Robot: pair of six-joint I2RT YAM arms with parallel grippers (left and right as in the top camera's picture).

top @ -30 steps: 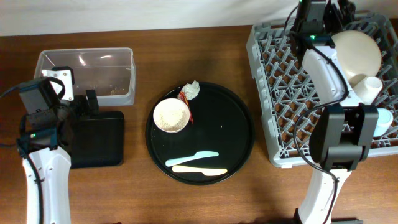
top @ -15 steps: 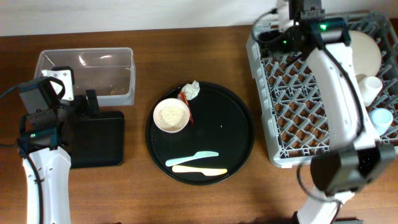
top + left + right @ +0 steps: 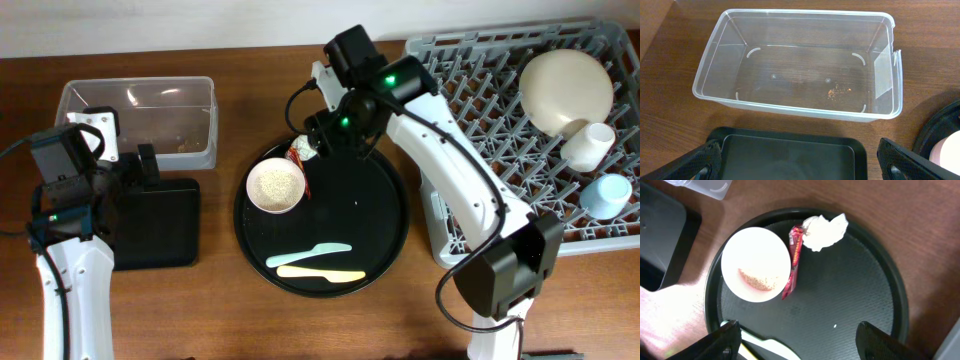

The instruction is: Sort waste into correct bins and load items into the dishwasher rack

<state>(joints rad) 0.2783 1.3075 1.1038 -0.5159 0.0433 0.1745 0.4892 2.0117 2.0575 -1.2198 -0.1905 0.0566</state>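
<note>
The right hand (image 3: 799, 330) hovers, fingers spread apart, above the round black tray (image 3: 865, 280). The red wrapper (image 3: 792, 262) lies lengthwise top-to-bottom beside the pink-rimmed bowl (image 3: 756, 264). The left hand (image 3: 800, 150) also gapes wide.

The bowl (image 3: 275, 186) sits on the round tray (image 3: 378, 222), between the tub (image 3: 150, 108) at left and the rack (image 3: 500, 70) at right.
</note>
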